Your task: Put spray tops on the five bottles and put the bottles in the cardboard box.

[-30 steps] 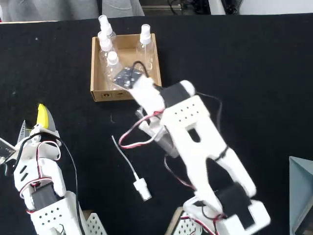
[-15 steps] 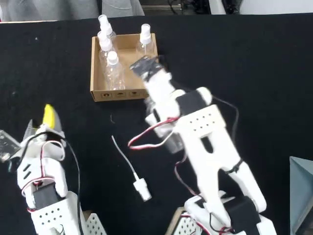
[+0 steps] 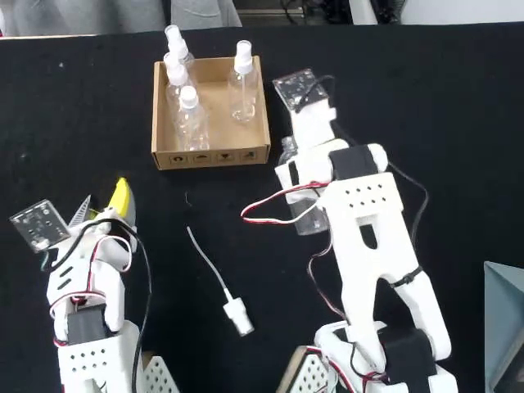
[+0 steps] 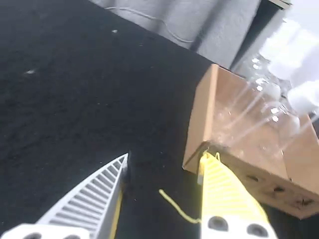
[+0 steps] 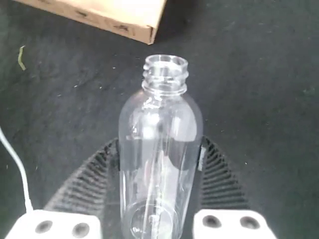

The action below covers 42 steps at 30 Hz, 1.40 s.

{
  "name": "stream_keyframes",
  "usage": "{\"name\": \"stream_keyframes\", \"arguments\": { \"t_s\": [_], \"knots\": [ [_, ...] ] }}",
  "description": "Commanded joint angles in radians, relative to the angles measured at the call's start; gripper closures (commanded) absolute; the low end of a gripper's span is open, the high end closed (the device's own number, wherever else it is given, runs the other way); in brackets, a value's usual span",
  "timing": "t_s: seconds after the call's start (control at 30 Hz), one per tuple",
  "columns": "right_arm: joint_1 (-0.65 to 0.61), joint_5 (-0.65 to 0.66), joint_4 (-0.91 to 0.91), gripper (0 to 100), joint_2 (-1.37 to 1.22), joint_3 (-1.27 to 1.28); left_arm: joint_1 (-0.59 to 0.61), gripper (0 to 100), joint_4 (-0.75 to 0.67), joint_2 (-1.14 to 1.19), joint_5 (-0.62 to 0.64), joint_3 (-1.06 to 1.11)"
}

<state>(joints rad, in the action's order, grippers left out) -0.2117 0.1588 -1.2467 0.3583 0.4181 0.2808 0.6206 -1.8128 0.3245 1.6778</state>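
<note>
The right gripper holds an open bottle mid-frame, beside the cardboard box. The left gripper, lower left, is half open.

Black tabletop, grey cloth behind

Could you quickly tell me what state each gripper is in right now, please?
Left gripper: open, holding nothing.
Right gripper: closed on the uncapped bottle.
</note>
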Motion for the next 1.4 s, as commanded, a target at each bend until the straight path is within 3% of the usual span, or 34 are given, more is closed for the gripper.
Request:
{"name": "stream_keyframes", "arguments": {
  "t_s": [0.0, 0.3, 0.6, 0.83, 1.03, 1.37],
  "knots": [
    [0.04, -0.017, 0.06, 89.9, 0.056, 0.004, -0.051, 79, 0.006, -0.011, -0.074, 0.022],
    [0.04, -0.017, 0.063, 89.9, 0.053, 0.005, -0.14, 79, 0.199, -0.011, -0.245, -0.05],
    [0.043, -0.014, 0.063, 89.9, 0.053, 0.005, -0.297, 79, 0.299, -0.009, -0.255, -0.114],
    [0.133, -0.041, 0.087, 90.0, 0.058, 0.004, -0.358, 78, 0.42, -0.009, -0.255, -0.208],
    [0.224, -0.087, 0.114, 90.0, 0.059, 0.001, -0.516, 74, 0.543, -0.009, -0.29, -0.248],
    [0.23, -0.087, 0.135, 90.0, 0.053, 0.004, -0.619, 74, 0.563, -0.006, -0.296, -0.229]
  ]
}}
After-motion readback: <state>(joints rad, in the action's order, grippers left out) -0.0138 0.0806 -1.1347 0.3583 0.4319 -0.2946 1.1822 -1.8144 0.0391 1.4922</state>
